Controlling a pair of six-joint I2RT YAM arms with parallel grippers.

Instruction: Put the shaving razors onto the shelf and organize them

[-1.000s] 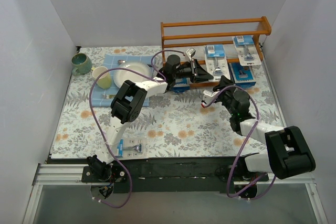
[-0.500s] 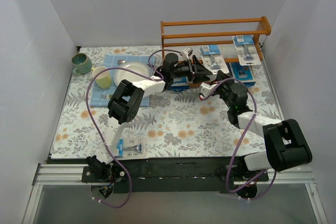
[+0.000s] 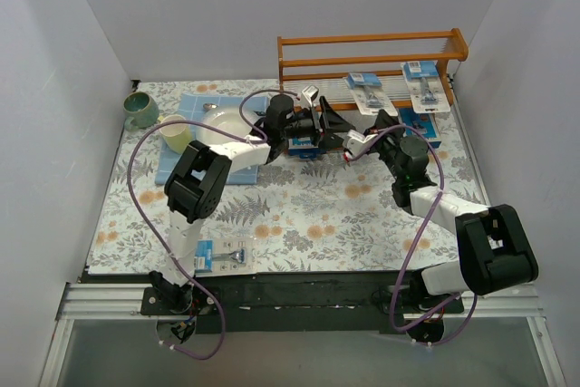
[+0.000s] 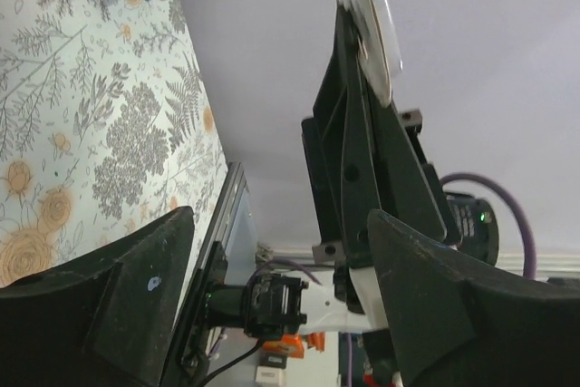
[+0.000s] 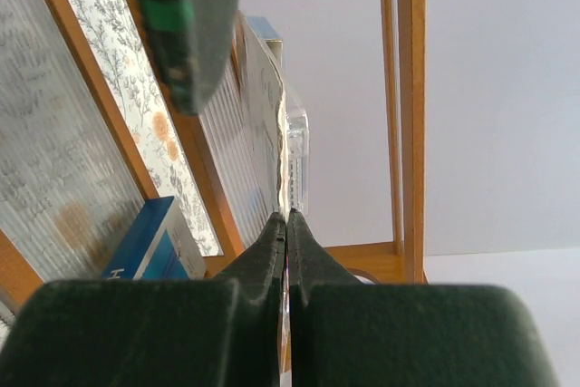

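Some shaving razors (image 3: 426, 88) on shelf (image 3: 372, 40); right gripper (image 5: 287, 217) clamps held pack (image 5: 288, 147) there; left gripper (image 3: 321, 108) open, empty; stray pack (image 3: 227, 254) lower left unplaced.

shelf (image 3: 372, 41): smooth orange-brown wood
razors (image 3: 424, 85): printed card, glossy clear plastic
tablecloth (image 3: 299, 206): matt floral print
mug (image 3: 140, 109): glazed ceramic
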